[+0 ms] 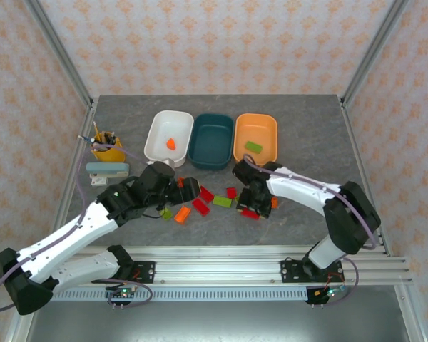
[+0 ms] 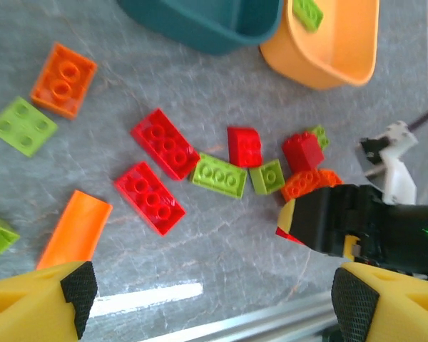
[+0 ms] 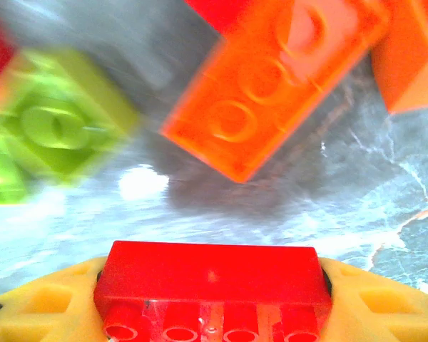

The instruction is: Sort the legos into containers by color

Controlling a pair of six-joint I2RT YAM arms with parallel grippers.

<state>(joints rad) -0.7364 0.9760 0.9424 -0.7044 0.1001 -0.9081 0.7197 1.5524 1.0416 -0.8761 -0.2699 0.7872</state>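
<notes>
Legos in red, orange and lime lie scattered on the table, on the near side of the white tub, teal tub and orange tub. At the pile's right, the right gripper pinches a red brick. At its left, the left gripper hangs with fingers spread, holding nothing.

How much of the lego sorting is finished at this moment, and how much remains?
Just begun. Done: one orange brick lies in the white tub and one lime green brick in the orange tub; the dark teal tub looks empty. In hand: the right gripper is shut on a red oblong brick; the left gripper hangs open. Remaining: about a dozen loose bricks on the table.
</notes>
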